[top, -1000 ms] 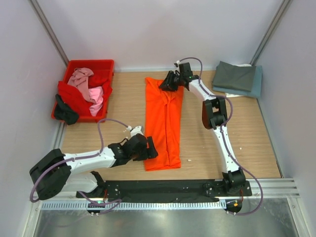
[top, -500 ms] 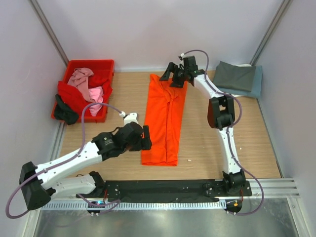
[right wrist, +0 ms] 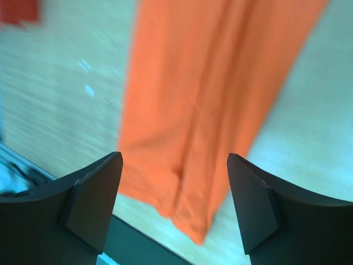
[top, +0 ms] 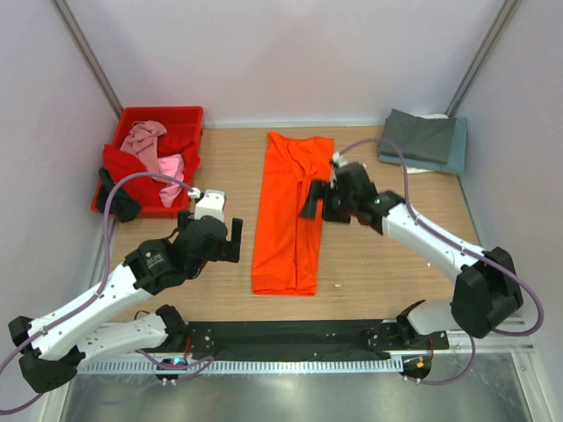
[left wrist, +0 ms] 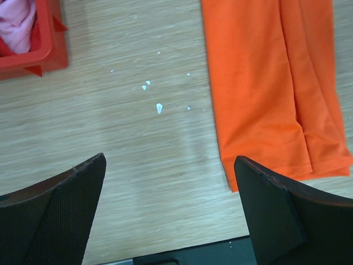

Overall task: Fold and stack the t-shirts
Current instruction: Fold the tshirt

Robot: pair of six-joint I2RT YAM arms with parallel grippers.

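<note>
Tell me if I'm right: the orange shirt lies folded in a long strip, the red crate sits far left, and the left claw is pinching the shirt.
Not quite. The left gripper is open and holds nothing, hanging over bare table beside the orange shirt; the left wrist view shows it. The rest stands: long folded strip, red crate far left.

Orange shirt lies flat mid-bench, folded lengthwise into a long strip. Left pincer sits just left of the shirt, apart from it, holding nothing. Right pincer is over the shirt's right edge. Far left of shirt: red crate with pink cloth and red cloth. Far right: grey shirt on blue shirt.
</note>
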